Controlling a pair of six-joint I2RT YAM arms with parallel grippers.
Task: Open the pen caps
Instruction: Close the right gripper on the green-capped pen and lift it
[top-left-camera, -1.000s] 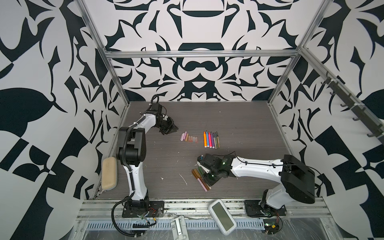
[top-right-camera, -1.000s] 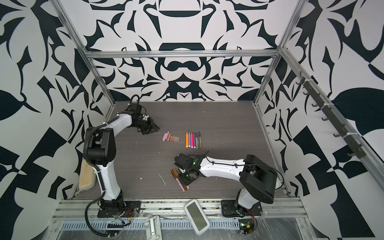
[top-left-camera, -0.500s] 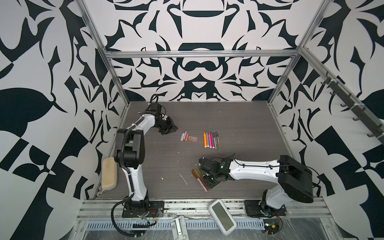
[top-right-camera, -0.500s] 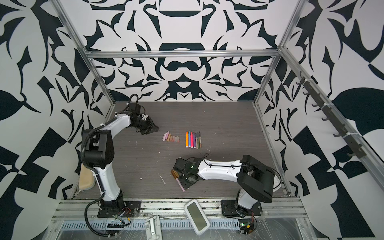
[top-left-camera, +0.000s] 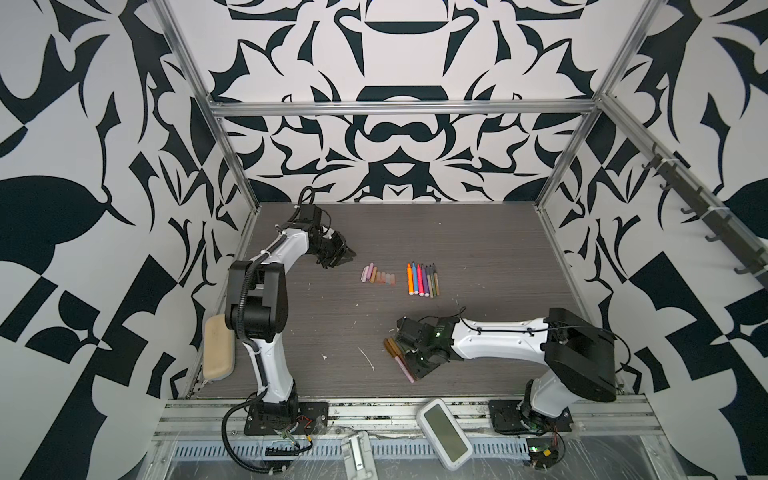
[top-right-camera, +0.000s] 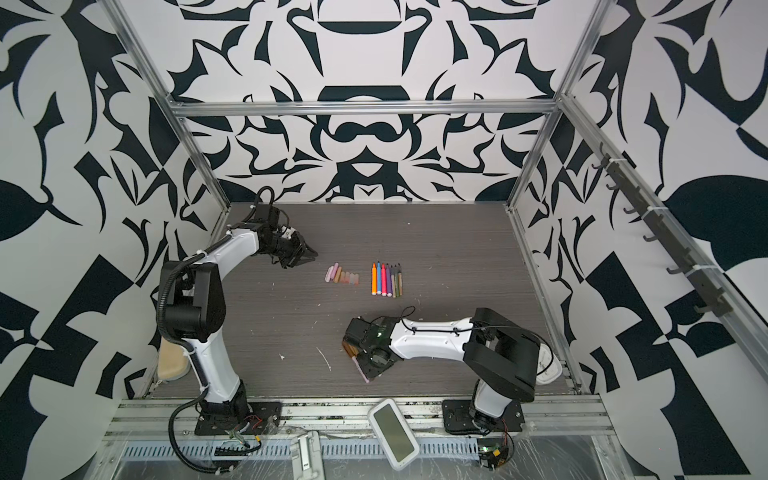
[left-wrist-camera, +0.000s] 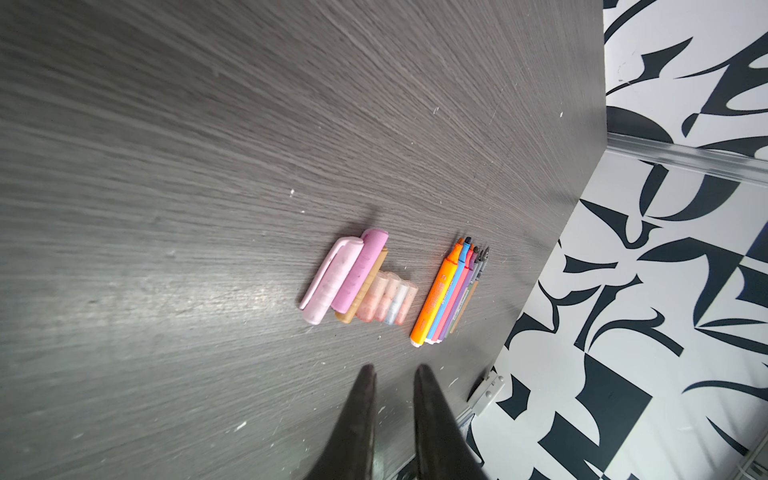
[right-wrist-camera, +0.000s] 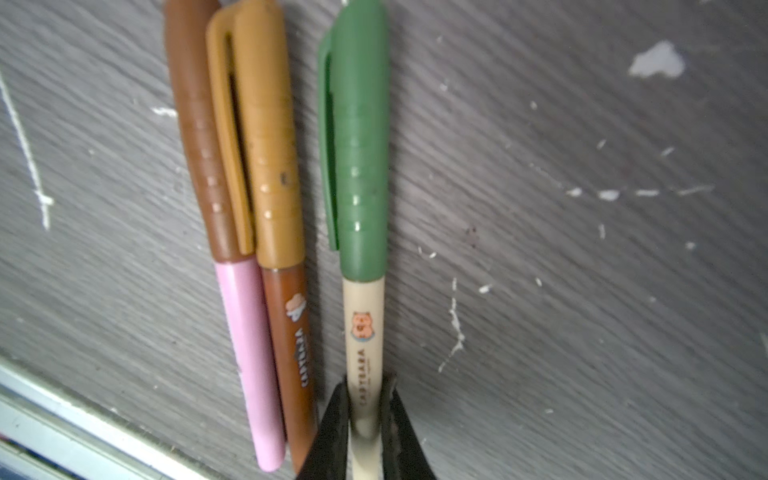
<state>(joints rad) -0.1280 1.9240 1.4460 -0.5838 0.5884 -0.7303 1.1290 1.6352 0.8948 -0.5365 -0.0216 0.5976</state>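
Observation:
My right gripper (right-wrist-camera: 368, 399) is shut on the cream barrel (right-wrist-camera: 363, 332) of a pen that wears a green cap (right-wrist-camera: 357, 145), low over the table near the front. Beside it lie two capped pens, one with a brown cap (right-wrist-camera: 195, 145) and one with a tan cap (right-wrist-camera: 270, 145). In both top views the right gripper (top-left-camera: 409, 345) (top-right-camera: 362, 345) covers most of this group. A row of loose pen caps (top-left-camera: 377, 276) (left-wrist-camera: 361, 282) and a row of uncapped pens (top-left-camera: 422, 279) (left-wrist-camera: 451, 291) lie mid-table. My left gripper (top-left-camera: 343, 259) (left-wrist-camera: 395, 372) hovers left of the caps, narrowly open and empty.
A white handheld device with a grey screen (top-left-camera: 444, 432) lies on the front rail. A tan pad (top-left-camera: 218, 351) leans at the table's left edge. White flecks and a thin white scrap (top-left-camera: 368, 358) litter the table near the capped pens.
My right gripper has slid a little toward the front and closed its jaws on the green-capped pen. The left arm has hardly moved.

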